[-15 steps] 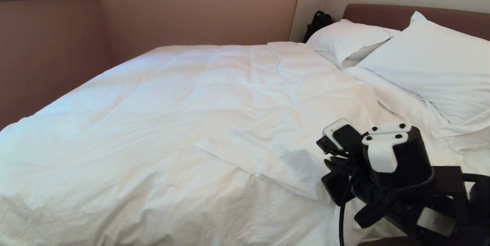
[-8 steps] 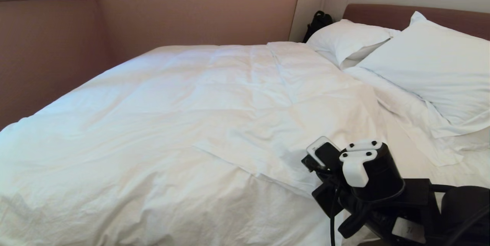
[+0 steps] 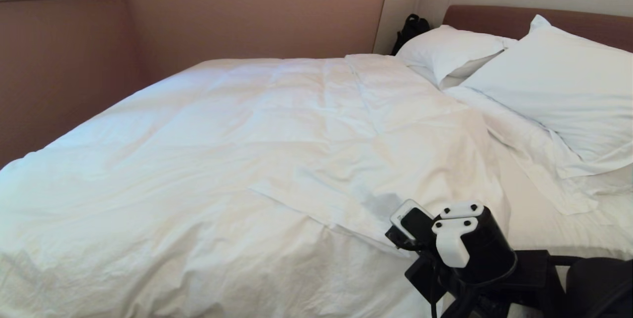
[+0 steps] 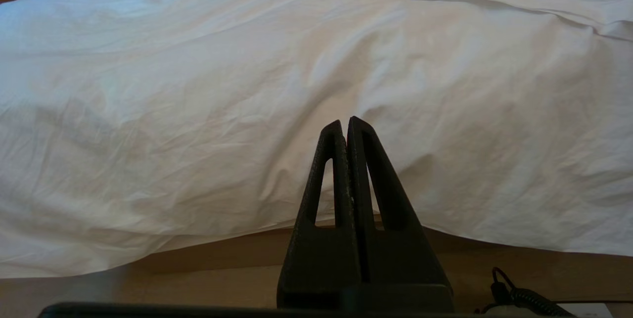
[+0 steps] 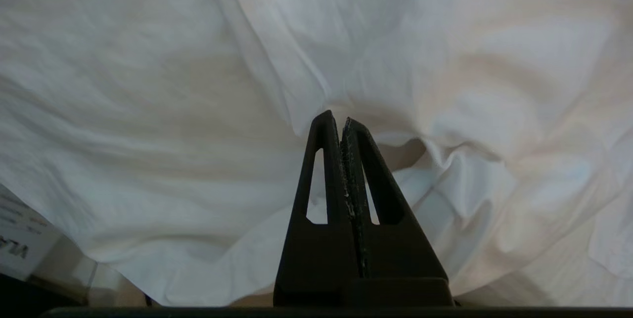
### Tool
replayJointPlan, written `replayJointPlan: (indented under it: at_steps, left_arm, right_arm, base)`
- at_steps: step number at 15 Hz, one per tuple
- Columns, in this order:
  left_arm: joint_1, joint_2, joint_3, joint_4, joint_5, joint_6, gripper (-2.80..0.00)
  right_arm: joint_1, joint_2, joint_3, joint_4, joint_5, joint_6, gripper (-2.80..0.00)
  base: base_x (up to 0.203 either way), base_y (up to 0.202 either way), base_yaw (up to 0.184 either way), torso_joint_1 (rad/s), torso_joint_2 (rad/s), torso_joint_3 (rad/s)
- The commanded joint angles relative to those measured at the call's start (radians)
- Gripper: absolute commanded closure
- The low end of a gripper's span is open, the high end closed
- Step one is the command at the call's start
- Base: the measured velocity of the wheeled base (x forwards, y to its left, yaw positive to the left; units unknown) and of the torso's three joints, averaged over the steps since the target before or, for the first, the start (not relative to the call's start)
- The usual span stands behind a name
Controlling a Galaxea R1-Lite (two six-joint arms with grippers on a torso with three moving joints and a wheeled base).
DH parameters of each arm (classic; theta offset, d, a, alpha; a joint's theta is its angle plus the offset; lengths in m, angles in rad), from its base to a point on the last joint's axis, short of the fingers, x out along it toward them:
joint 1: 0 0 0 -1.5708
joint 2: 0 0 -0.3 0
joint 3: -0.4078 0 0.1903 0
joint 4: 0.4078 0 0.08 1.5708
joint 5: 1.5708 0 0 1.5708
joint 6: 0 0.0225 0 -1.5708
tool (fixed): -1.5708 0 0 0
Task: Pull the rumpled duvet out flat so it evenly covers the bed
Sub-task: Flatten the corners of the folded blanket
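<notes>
The duvet (image 3: pixel 257 159) lies over most of the bed (image 3: pixel 549 221), from the foot up to a place just short of the two pillows (image 3: pixel 554 85), and on the near side it hangs over the edge toward the floor. It is white and puffy, with soft creases; one flap is folded over near the near edge and makes a straight diagonal line, and beside the pillows a strip of sheet is bare. The right gripper (image 5: pixel 341 122) is low at the near side of the bed, with its fingers pressed together; in the right wrist view a fold of the duvet seems to be pinched between the tips, but I cannot be fully sure that it is caught. The left gripper (image 4: pixel 344 122) is shut on nothing and hangs in front of the overhanging edge, not touching it. The main risk, in my judgement, is that such a thin pinch slips out when the arm pulls, because the cloth is smooth and heavy. A pull to one side only could also drag the far side off its edge, or leave the folded flap as it is.
</notes>
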State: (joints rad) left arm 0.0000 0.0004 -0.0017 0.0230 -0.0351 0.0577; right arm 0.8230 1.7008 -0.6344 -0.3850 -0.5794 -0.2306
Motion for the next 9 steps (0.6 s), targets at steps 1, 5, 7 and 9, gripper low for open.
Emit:
replayJointPlan:
  at_steps: [1, 5, 7, 9]
  left_arm:
    - [0.0, 0.0, 0.0, 0.0, 0.0, 0.001, 0.0]
    - [0.0, 0.0, 0.0, 0.0, 0.0, 0.001, 0.0]
    - [0.0, 0.0, 0.0, 0.0, 0.0, 0.001, 0.0]
    - [0.0, 0.0, 0.0, 0.0, 0.0, 0.001, 0.0]
  right_arm:
    - [0.002, 0.015, 0.022, -0.011, 0.009, -0.11, -2.8]
    - [0.002, 0.092, 0.0, -0.114, 0.028, -0.138, -2.8]
    - [0.001, 0.138, -0.002, -0.123, 0.026, -0.146, -2.8]
    - [0.001, 0.151, -0.001, -0.123, 0.024, -0.164, -2.8]
  base:
    - [0.0, 0.0, 0.0, 0.0, 0.0, 0.0]
    - [0.0, 0.0, 0.0, 0.0, 0.0, 0.0]
    - [0.0, 0.0, 0.0, 0.0, 0.0, 0.0]
    - [0.0, 0.0, 0.0, 0.0, 0.0, 0.0]
